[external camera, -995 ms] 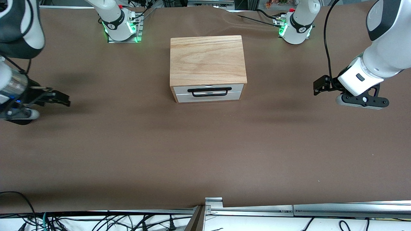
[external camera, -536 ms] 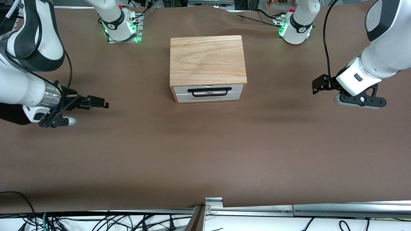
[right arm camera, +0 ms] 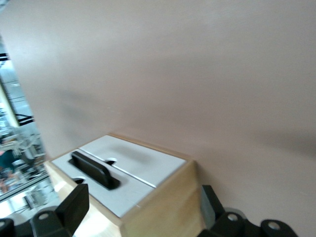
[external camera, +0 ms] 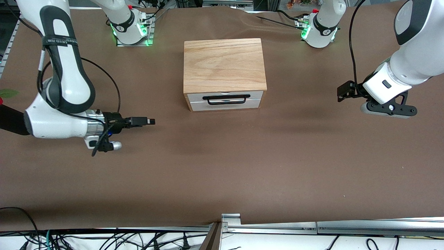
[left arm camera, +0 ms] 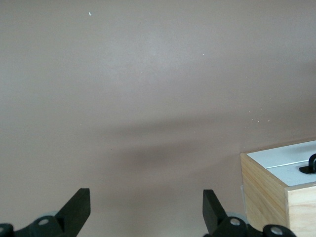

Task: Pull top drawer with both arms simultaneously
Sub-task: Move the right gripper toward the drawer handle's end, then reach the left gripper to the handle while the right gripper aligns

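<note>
The top drawer (external camera: 255,95) is shut in the light-oak cabinet (external camera: 223,64); its white front carries a black wire handle (external camera: 226,96). My right gripper (external camera: 150,121) is open and empty over the table, well apart from the cabinet toward the right arm's end, pointing at it. Its wrist view (right arm camera: 140,207) shows the white front (right arm camera: 133,163) and handle (right arm camera: 91,170) ahead of the open fingers. My left gripper (external camera: 343,93) is open and empty over the table toward the left arm's end. Its wrist view (left arm camera: 145,210) shows a cabinet corner (left arm camera: 264,185).
The brown table cover (external camera: 222,166) spreads all round the cabinet. The two arm bases (external camera: 130,29) (external camera: 321,31) stand at the table's edge farthest from the front camera. A metal rail (external camera: 312,227) and cables run along the nearest edge.
My right arm has swung in from the table's end, carrying its gripper much closer to the cabinet. My left gripper has barely moved. The drawer has stayed shut.
</note>
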Available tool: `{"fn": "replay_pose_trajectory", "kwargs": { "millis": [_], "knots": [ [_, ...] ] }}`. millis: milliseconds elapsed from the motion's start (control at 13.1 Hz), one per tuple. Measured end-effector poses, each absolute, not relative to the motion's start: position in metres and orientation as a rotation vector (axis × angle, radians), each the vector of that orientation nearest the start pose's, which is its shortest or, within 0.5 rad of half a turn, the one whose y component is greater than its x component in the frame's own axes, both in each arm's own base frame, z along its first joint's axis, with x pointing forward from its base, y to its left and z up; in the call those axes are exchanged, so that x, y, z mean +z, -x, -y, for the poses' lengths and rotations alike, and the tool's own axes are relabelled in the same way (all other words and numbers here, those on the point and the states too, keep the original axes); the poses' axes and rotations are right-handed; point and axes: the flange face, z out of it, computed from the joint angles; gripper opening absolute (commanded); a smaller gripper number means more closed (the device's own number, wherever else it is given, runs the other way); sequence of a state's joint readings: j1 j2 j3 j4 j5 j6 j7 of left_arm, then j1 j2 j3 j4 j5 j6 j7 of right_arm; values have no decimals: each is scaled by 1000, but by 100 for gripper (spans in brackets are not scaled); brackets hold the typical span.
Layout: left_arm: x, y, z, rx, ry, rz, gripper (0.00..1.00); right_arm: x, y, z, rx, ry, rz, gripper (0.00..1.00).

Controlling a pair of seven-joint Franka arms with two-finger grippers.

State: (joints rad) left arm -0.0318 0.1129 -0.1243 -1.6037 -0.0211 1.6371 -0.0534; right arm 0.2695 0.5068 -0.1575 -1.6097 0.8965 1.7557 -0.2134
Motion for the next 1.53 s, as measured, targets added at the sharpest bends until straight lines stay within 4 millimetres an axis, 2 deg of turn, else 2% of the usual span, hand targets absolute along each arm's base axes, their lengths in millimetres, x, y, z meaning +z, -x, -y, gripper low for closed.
{"fn": "replay_pose_trajectory", "kwargs": {
  "millis": [230, 536, 689, 919, 1149, 1378, 1532],
  "knots": [
    [550, -582, 89, 130, 3162, -154, 100, 313, -644, -183, 326, 2188, 14, 100],
    [550, -582, 89, 130, 3162, -154, 100, 291, -644, -204, 274, 2059, 43, 100],
    [550, -582, 89, 130, 3162, -154, 100, 282, -640, -221, 261, 1991, 38, 100],
    [550, -582, 89, 130, 3162, -154, 100, 269, -628, -250, 217, 1909, 66, 100],
    [550, -582, 88, 132, 3161, -152, 100, 247, -610, -272, 157, 1816, 78, 100],
    [550, -582, 85, 134, 3162, -144, 100, 233, -595, -286, 124, 1767, 78, 100],
    [550, -582, 85, 134, 3162, -144, 100, 226, -592, -289, 108, 1761, 81, 100]
  ]
}}
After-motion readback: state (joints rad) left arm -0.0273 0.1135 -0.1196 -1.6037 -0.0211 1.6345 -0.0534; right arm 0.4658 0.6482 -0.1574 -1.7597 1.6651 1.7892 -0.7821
